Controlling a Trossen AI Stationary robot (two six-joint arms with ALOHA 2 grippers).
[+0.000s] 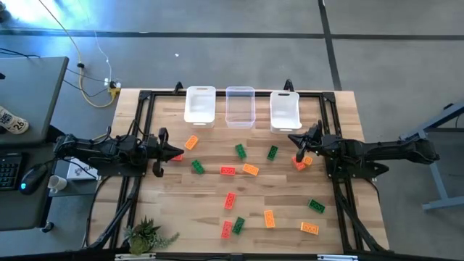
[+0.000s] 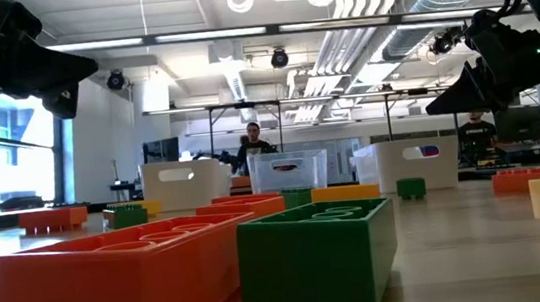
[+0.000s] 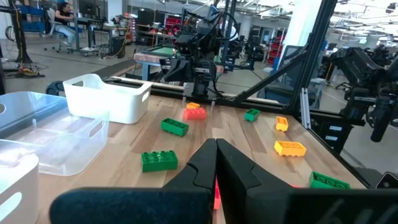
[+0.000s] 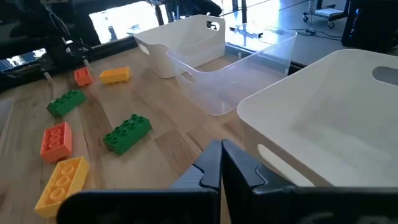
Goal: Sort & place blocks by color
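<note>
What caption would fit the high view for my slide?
Two arms wait at the table's sides, green, orange and red blocks scattered between them, three bins lined along the far edge.

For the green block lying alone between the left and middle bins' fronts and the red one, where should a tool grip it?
Grip the green block across its two long side faces, coming straight down from above. It lies flat, studs up, slightly angled on the table, with bare wood all round, so turn the tool to match its tilt.
</note>
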